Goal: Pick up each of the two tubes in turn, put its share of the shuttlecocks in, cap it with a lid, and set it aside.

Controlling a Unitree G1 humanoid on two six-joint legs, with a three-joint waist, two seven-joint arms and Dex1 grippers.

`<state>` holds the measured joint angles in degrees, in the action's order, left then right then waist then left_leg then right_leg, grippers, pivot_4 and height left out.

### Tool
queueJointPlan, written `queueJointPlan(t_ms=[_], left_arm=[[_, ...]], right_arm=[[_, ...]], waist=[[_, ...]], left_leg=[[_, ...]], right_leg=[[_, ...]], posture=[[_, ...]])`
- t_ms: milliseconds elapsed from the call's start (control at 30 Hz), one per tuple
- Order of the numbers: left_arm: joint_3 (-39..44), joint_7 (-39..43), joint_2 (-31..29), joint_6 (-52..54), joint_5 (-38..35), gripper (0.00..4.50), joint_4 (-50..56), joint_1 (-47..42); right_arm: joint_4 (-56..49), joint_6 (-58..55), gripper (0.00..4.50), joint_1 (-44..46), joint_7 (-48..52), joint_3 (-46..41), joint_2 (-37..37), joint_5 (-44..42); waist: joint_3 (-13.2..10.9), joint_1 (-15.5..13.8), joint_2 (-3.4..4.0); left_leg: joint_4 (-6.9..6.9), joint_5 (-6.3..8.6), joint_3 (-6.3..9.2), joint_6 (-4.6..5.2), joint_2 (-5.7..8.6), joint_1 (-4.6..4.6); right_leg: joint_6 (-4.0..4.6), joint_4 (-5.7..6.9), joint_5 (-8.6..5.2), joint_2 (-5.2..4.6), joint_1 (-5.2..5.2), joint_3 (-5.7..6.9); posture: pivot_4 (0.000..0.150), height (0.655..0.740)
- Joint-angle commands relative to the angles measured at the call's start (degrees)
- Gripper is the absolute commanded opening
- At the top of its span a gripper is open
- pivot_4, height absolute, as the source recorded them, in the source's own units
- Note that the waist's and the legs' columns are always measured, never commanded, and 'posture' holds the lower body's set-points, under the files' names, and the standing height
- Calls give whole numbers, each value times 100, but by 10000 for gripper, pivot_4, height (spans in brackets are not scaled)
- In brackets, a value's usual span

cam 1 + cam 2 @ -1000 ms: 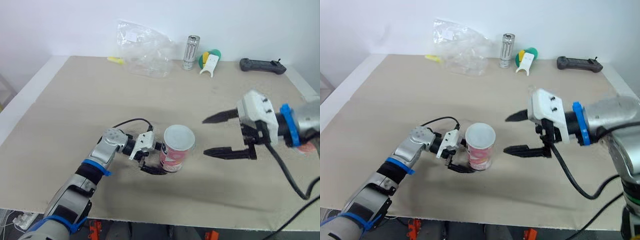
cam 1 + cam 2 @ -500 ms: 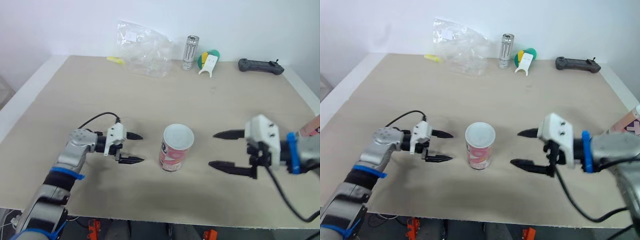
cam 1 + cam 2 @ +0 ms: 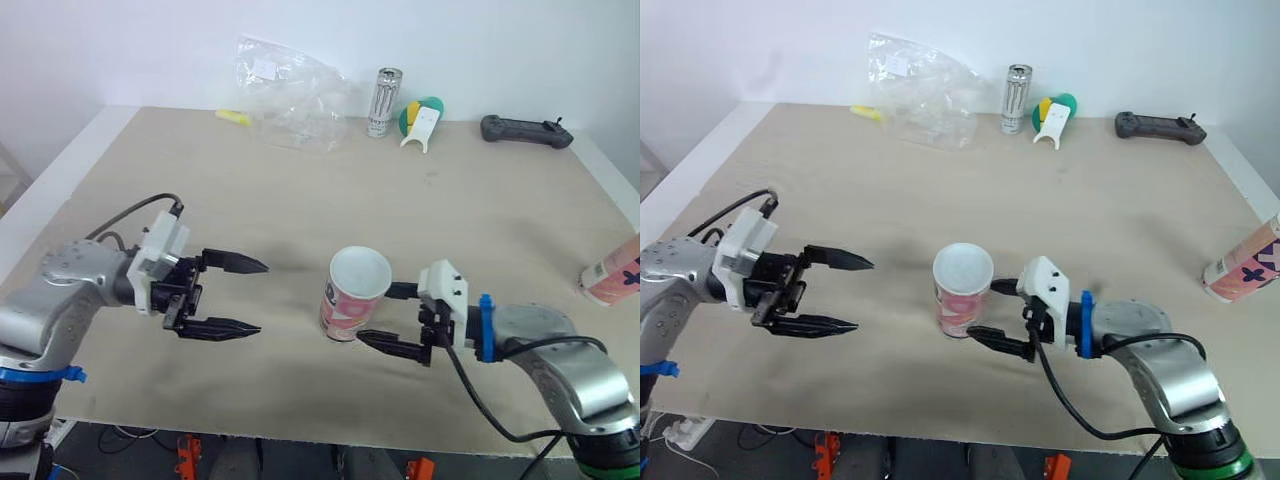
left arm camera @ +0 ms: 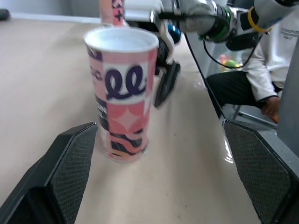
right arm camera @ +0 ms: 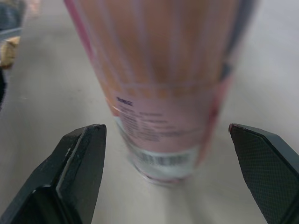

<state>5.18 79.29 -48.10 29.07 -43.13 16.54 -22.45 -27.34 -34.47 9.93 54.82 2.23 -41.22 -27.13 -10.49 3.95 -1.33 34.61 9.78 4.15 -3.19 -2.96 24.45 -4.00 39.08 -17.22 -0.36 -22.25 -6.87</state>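
A pink patterned tube (image 3: 353,298) with a white top stands upright near the table's front middle. My left gripper (image 3: 260,297) is open, a short way to the tube's left, with nothing between its fingers (image 4: 60,177). My right gripper (image 3: 372,315) is open, low at the tube's right side, its fingertips (image 5: 79,168) reaching past either side of the tube's (image 5: 163,93) base without closing on it. A second pink tube (image 3: 612,272) stands upright at the table's right edge.
Along the back edge are a crumpled clear plastic bag (image 3: 290,95), a small yellow item (image 3: 232,119), a silver can (image 3: 382,103), a green, yellow and white object (image 3: 420,122) and a black controller (image 3: 525,130). A seated person (image 4: 275,60) is beyond the table's right side.
My left gripper drew back to the left, staying open. My right gripper came down and in from the right until its fingers flank the tube.
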Motion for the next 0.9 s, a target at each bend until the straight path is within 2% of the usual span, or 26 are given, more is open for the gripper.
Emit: queueJointPlan(t_ms=[33, 300, 500, 600, 667, 733, 833, 900], left_arm=[[124, 77, -53, -151, 7, 44792, 75, 107], [14, 142, -42, -311, 110, 44792, 135, 418], [-68, 35, -42, -174, 104, 44792, 168, 245], [-82, -118, 47, -129, 107, 45000, 135, 129], [-97, -226, 152, -66, 54, 45000, 84, 14], [-139, -381, 319, 68, -13, 45000, -13, -124], [-402, -562, 667, -7, 230, 45000, -233, -323], [-635, -704, 954, -72, 408, 45000, -410, -574]], right_arm=[[10, 144, 45000, 150, 7, 104, 90, -13], [504, 458, 45000, 505, -177, 482, 540, 293], [595, 466, 45000, 588, -132, 613, 673, 282], [620, 497, 36967, 564, -138, 573, 674, 263], [608, 470, 28870, 547, -219, 508, 677, 255], [557, 403, 22842, 522, -294, 378, 645, 185], [429, 350, 22842, 404, -390, 28, 531, 42], [377, 313, 22842, 249, -557, -507, 482, -140]], waist=[[0, 0, -1], [-2, 10, -1], [-2, 7, -1], [-2, 5, -1], [-2, 2, -1], [-2, -2, -1], [-2, -29, -1], [-2, -83, -1]], left_leg=[[0, 0, 0, 0, 0, 1], [-1, 0, 0, 0, -4, 0], [-1, 0, 0, 0, -4, 1], [-1, 0, 0, 0, -3, 1], [-1, 0, 0, 0, -3, 1], [0, 0, 0, 0, -3, 1], [4, 0, 0, 0, 0, 1], [7, 0, 0, 0, 1, 3]], right_leg=[[1, 0, -1, 1, -1, 0], [7, 1, 2, 4, -4, 0], [6, 1, 2, 4, -4, 1], [6, 1, 2, 4, -3, 0], [6, 1, 3, 4, -3, 1], [4, 1, 4, 4, -3, 0], [3, 2, 5, 3, 0, 0], [2, 1, 6, 2, 0, 0]], posture=[[1500, 7400], [1500, 7400], [1500, 7400], [1500, 7400], [1500, 7400], [1500, 7400], [1500, 7400], [1500, 7400]])
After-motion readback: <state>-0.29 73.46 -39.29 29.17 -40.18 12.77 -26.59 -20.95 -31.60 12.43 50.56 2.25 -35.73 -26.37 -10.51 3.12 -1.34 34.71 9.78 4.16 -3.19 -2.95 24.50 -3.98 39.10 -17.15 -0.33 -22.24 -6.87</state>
